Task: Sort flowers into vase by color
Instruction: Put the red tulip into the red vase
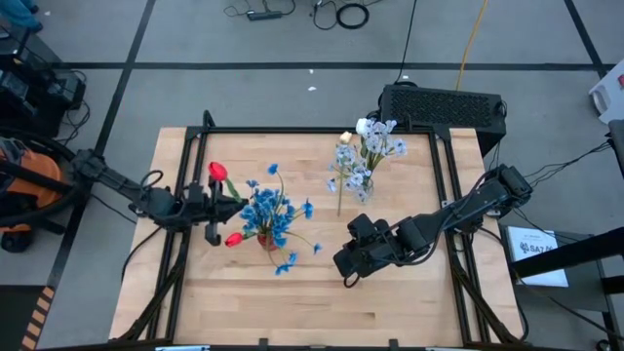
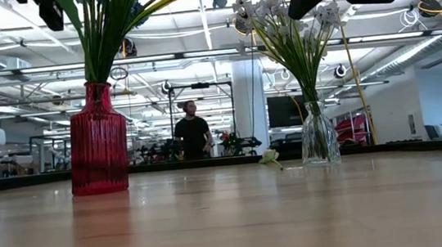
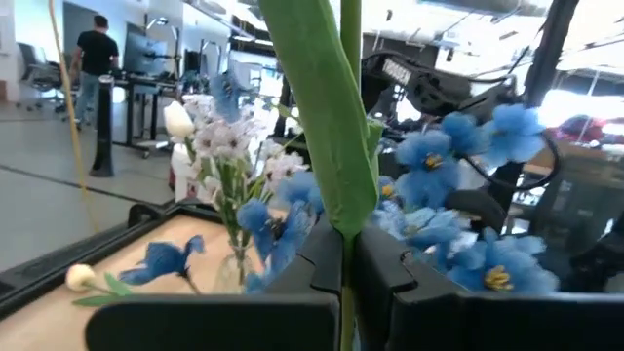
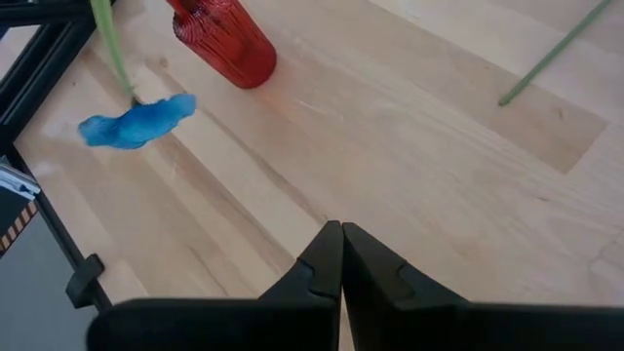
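Observation:
A red ribbed vase holds bright blue flowers. A red tulip shows beside its mouth. A clear vase holds pale sprays and a cream tulip. Another cream tulip lies flat on the table. My left gripper, left of the red vase, is shut on a green stem. My right gripper hovers shut and empty, right of the blue flowers. My left gripper pinches a thin green stem between its two fingers, just below a long leaf. The fingers come level from the table's left and lie across the stem. The flower is lifted clear of the table; a red tulip head seems to be its top.
A black frame runs along the table's left, far and right edges. A black box sits behind the far edge. Bare wood fills the near half of the table. People stand in the room beyond.

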`<state>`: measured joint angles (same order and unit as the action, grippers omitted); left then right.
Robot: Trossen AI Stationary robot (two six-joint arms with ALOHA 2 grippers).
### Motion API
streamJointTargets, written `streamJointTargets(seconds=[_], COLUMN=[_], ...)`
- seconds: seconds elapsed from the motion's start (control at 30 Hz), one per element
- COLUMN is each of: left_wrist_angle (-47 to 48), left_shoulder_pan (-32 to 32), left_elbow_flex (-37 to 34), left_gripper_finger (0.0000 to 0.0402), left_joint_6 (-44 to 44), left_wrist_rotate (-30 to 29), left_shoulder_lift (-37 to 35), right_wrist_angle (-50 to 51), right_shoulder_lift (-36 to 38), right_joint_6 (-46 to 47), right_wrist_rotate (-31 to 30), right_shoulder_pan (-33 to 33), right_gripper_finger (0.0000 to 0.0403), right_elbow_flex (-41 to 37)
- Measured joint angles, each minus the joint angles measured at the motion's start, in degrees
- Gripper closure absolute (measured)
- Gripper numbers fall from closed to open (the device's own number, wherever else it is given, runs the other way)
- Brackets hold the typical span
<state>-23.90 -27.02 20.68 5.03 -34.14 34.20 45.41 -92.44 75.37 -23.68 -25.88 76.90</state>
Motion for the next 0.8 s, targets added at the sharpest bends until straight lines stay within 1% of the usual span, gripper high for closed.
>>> streamJointTargets(seconds=[0.27,0.53,0.8], left_wrist_angle=[-1.7,-1.4,-1.2], left_shoulder_pan=[-3.1,-5.1,-6.3], left_elbow_flex=[0.1,0.8,0.8], left_gripper_finger=[0.0396,0.0396,0.0396], left_joint_6=[-5.3,-7.1,-8.4], left_wrist_rotate=[-0.7,-1.1,-1.1], left_shoulder_lift=[0.0,0.3,3.6], right_wrist_angle=[-0.2,-0.7,-0.7], right_shoulder_lift=[0.0,0.0,0.0], right_joint_6=[-0.5,-1.1,-1.6], right_wrist_rotate=[0.0,0.0,0.0], right_shoulder_pan=[0.0,0.0,0.0], right_gripper_finger=[0.0403,0.0403,0.0403], right_elbow_flex=[0.0,0.0,0.0])
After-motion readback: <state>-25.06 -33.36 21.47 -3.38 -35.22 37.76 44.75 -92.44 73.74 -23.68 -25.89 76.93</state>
